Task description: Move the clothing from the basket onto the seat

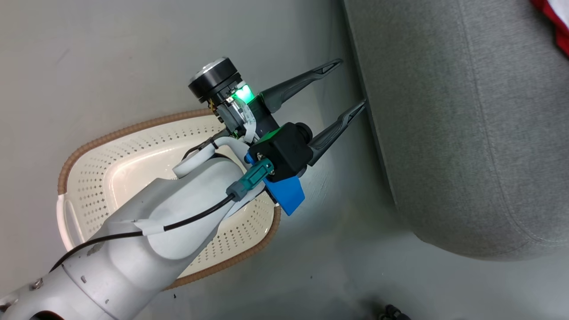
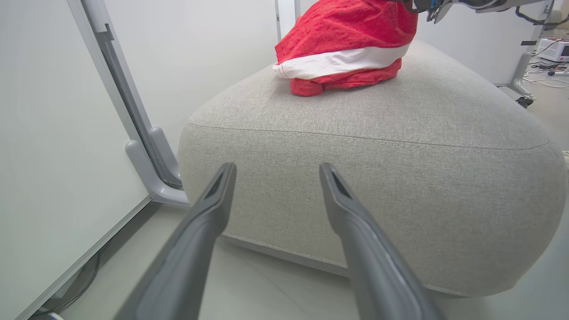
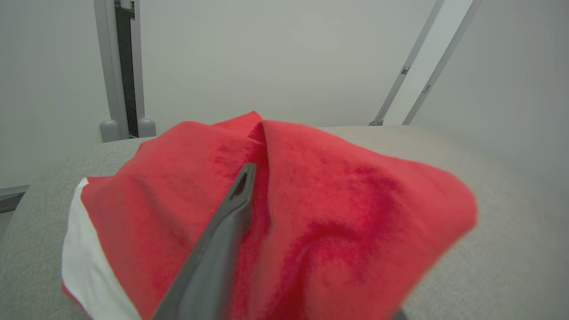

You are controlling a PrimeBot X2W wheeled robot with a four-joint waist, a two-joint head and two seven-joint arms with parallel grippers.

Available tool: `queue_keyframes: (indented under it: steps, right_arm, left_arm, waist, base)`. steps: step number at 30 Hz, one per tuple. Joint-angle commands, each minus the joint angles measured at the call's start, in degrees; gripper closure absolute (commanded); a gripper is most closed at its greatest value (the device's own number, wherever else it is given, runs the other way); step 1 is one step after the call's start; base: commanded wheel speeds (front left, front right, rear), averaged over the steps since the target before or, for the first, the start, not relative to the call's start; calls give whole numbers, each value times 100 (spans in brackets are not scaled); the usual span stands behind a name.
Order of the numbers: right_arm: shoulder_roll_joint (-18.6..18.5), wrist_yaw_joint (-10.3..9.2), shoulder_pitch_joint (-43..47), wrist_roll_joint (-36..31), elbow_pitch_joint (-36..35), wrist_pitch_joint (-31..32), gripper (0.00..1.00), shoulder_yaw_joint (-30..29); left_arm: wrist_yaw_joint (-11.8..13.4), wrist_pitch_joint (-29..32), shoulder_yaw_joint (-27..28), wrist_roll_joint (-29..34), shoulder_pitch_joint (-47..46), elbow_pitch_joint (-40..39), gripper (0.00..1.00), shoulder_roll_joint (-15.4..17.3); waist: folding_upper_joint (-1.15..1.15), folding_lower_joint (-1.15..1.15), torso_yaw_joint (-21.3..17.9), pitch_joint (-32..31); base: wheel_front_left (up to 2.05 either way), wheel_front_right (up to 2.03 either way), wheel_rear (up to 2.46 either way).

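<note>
1. One heap of red clothing (image 2: 342,49) lies on the grey seat (image 2: 355,169).
2. My left gripper (image 1: 352,82) hangs spread wide, empty, beside the seat.
3. My right gripper (image 3: 284,171) is cloth-draped; it is partly open, but I cannot tell its grip.

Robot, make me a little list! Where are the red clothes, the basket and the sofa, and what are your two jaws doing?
clothing: red heap with a white stripe, lying on top of the seat
seat: grey sofa
basket: cream with a brown rim, on the floor beside the seat; no clothing in the part that shows
left jaws: wide open, empty, pointing at the seat's side
right jaws: at the clothing; one finger lies against the red cloth, the other is mostly hidden; partly open, but whether they are moving cannot be told
</note>
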Motion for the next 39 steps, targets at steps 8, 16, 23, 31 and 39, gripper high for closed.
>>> queue_keyframes:
  steps: [8,16,23,31,39]
  right_arm:
    - [326,1,918,-172,-550,-3,0,-56]
    - [614,1,1854,-425,-1325,-3,0,-269]
    - [902,1,2373,-461,-2257,-2,0,46]
    - [1113,1,2744,-494,-2837,-3,0,775]
    - [1256,1,2872,-402,-2973,-3,0,1432]
  left_arm:
    - [158,-13,150,-173,434,-41,0,57]
    - [335,-14,466,-333,967,-93,0,158]
    - [559,-14,937,-454,1542,-217,0,214]
    - [721,-14,1637,-460,2252,-422,0,128]
    - [799,-14,2480,-330,2881,-582,0,37]
  waist:
    - [0,-1,-236,-777]
    - [0,-1,-235,-1428]
    - [0,-1,-4,-1937]
    - [0,-1,537,-2471]
    - [0,-1,1099,-2863]
  base:
    - [0,0,0]
    - [0,0,0]
    - [0,0,0]
    - [0,0,0]
    - [0,0,0]
